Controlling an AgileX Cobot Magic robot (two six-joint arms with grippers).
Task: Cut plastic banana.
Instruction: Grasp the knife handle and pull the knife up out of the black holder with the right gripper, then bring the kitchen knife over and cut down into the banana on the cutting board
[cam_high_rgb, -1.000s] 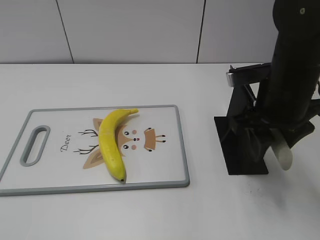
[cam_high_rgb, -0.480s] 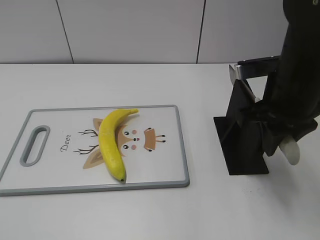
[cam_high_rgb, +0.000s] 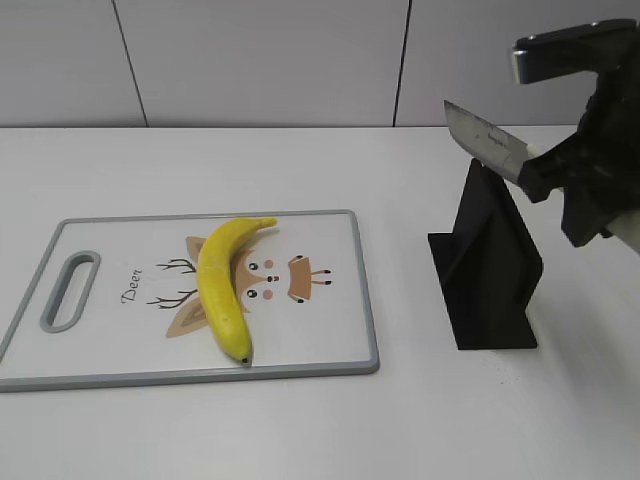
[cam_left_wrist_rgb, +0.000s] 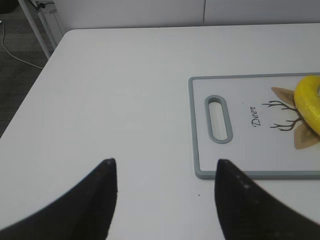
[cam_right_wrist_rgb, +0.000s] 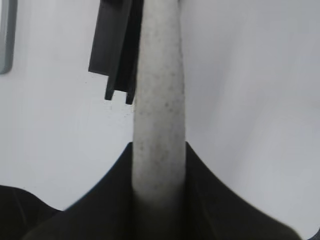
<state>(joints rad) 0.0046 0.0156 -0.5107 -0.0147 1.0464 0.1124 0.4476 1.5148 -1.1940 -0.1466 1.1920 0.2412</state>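
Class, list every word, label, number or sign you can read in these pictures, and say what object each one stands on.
"Deer" in dark cursive, on the white rectangular cutting board with the grey rim, beside its cartoon deer face.
A small dark marking on the steel knife blade: too small to read.
No other text, numbers or brands show.

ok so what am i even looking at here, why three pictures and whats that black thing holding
It is a two-armed robot at a white table, seen by three cameras. The wide picture looks from the front; the other two come from cameras on each wrist. The right gripper is shut on a knife with a pale handle, held in the air above its black knife stand. The left gripper is open, holding nothing, near a cutting board with a deer drawing. On the board lies the plastic banana, uncut.
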